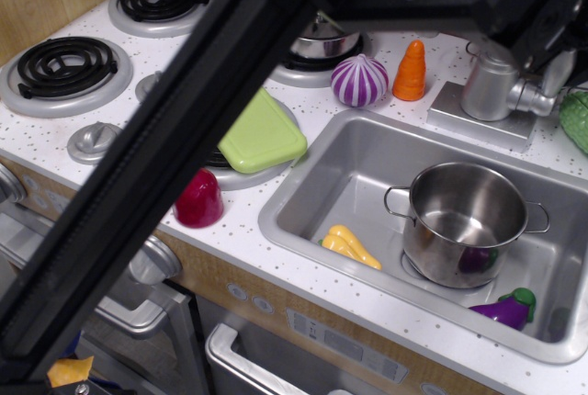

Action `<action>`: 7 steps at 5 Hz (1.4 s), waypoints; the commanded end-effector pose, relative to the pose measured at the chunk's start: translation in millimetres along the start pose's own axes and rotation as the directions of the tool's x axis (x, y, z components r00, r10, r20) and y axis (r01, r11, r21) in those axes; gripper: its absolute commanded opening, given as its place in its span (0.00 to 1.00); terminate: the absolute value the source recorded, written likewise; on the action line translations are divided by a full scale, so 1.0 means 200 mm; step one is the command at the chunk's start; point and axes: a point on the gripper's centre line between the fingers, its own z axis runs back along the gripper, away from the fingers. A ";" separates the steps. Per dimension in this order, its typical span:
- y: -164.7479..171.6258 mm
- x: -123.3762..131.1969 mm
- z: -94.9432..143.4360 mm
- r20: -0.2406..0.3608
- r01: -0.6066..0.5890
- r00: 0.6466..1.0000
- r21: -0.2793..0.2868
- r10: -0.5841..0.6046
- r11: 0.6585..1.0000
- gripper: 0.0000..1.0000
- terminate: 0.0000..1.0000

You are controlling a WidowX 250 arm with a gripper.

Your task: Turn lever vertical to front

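Note:
The lever (pixel 535 98) is a short silver stub sticking out to the right from the shiny cylindrical faucet body (pixel 487 90), which stands on a grey base plate (pixel 478 121) behind the sink. My gripper (pixel 557 62) hangs from the black arm at the top right, just above and to the right of the lever. One pale fingertip (pixel 559 72) shows close to the lever's end. The black wrist hides most of the jaws, so I cannot tell whether they are open or whether they touch the lever.
The arm's black link crosses the view diagonally from bottom left. The sink (pixel 303 202) holds a steel pot (pixel 464 220), a yellow toy (pixel 349 246) and a purple eggplant (pixel 505 308). An onion (pixel 358 80), a carrot (pixel 411 72), a green cutting board (pixel 265 138), a red cup (pixel 199 200) and the burners (pixel 64 62) lie to the left.

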 end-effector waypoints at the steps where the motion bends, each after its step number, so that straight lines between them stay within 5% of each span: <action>1: 0.02 -0.07 0.17 0.000 -0.048 0.999 -0.034 0.048 0.998 0.00 0.00; 3: -0.01 -0.20 0.13 -0.071 -0.086 0.994 -0.116 0.079 0.989 0.00 0.00; 5: -0.03 -0.31 0.13 -0.136 -0.124 0.985 -0.134 0.106 0.983 0.00 0.00; 6: -0.05 -0.36 0.10 -0.136 -0.140 0.983 -0.153 0.120 0.978 1.00 0.00; 7: -0.06 -0.39 0.04 -0.134 -0.147 0.983 -0.174 0.125 0.974 1.00 0.00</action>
